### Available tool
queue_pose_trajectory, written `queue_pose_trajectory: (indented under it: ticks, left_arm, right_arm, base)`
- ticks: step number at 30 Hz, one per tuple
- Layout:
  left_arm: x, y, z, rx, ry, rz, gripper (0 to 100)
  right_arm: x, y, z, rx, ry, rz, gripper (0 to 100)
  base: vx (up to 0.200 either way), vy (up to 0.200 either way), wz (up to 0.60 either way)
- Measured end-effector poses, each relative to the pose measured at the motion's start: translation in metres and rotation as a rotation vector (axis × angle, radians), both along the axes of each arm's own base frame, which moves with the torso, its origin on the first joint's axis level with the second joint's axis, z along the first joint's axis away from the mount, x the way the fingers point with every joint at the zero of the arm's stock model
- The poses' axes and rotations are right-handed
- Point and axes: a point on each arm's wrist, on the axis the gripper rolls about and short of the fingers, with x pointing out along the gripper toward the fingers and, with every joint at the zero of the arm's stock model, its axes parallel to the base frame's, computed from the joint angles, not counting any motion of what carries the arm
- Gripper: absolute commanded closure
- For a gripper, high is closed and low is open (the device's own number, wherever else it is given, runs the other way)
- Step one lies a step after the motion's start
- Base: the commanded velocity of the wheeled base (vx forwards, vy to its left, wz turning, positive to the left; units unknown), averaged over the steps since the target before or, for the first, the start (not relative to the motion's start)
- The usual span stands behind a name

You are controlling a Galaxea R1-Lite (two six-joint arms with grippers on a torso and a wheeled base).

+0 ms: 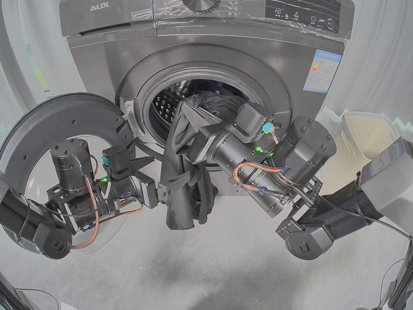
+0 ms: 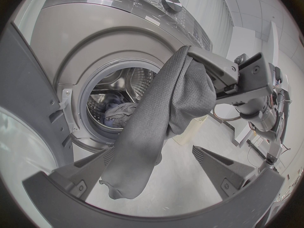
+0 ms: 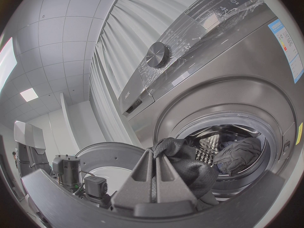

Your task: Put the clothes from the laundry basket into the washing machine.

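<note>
A pale pleated curtain (image 3: 126, 35) hangs above a grey floor (image 1: 193, 263), under a tiled ceiling (image 3: 57, 32) with two lit panels (image 3: 29, 94).

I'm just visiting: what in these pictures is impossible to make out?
Laundry basket: head view, the right arm covers its lower part, hiding any clothes left inside.
Drum: head view, the right gripper and hanging dark garment block most of the opening.
What the dark garment is: bunched in every view; shirt or trousers, cannot tell.
</note>
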Motion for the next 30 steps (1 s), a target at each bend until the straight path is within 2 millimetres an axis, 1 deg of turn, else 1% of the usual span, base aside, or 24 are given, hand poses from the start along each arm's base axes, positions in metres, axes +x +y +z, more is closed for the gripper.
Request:
queue_pose_trajectory:
  ticks: [9, 13, 14, 17, 22, 26, 30]
  left_arm:
    - [0.025, -0.017, 0.003, -0.043, -0.053, -0.008, 0]
    - [0.036, -0.023, 0.003, -0.074, -0.090, 0.019, 0]
    - [0.039, -0.024, 0.002, -0.077, -0.095, 0.028, 100]
    - [0.045, -0.027, -0.003, -0.082, -0.103, 0.047, 100]
    - [0.048, -0.032, -0.009, -0.082, -0.100, 0.041, 100]
    - [0.050, -0.034, -0.009, -0.095, -0.123, 0.044, 100]
    - [0.046, -0.038, -0.008, -0.111, -0.149, 0.058, 100]
  right_arm:
    - [0.002, 0.004, -0.005, -0.001, 0.005, -0.001, 100]
    - [0.001, 0.005, -0.007, -0.001, 0.007, -0.001, 100]
    - [0.001, 0.006, -0.007, -0.001, 0.008, 0.001, 100]
    - [0.000, 0.006, -0.009, -0.007, 0.014, 0.003, 100]
    - [-0.003, 0.007, -0.012, -0.011, 0.020, 0.010, 100]
    - [-0.004, 0.007, -0.013, -0.008, 0.022, 0.010, 100]
    - [-0.004, 0.008, -0.013, -0.004, 0.021, 0.012, 100]
  base:
    - [0.000, 0.000, 0.00]
    - [0.000, 0.000, 0.00]
    - [0.000, 0.000, 0.00]
    - [0.000, 0.000, 0.00]
    - [0.000, 0.000, 0.00]
    - [0.000, 0.000, 0.00]
    - [0.000, 0.000, 0.00]
